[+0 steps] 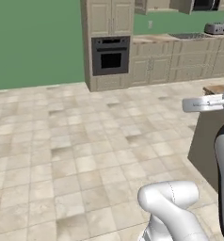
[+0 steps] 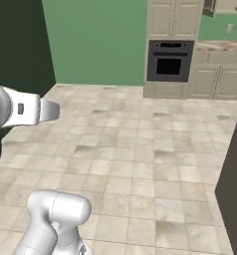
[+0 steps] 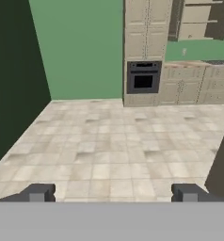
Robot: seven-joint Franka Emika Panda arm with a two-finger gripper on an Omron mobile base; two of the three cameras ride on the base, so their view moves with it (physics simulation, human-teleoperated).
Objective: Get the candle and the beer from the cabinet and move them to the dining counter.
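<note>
The pincer has its tips spread wide apart over bare tiled floor, holding nothing. The cabinet sits at one o'clock in the hand view, its door open – the contents too small to make out. The dining table is cut off at three o'clock in the left base view. That view alone shows a toaster. No writing is legible on the oven.

Cabinet cut by top edge, contents too small to tell
</note>
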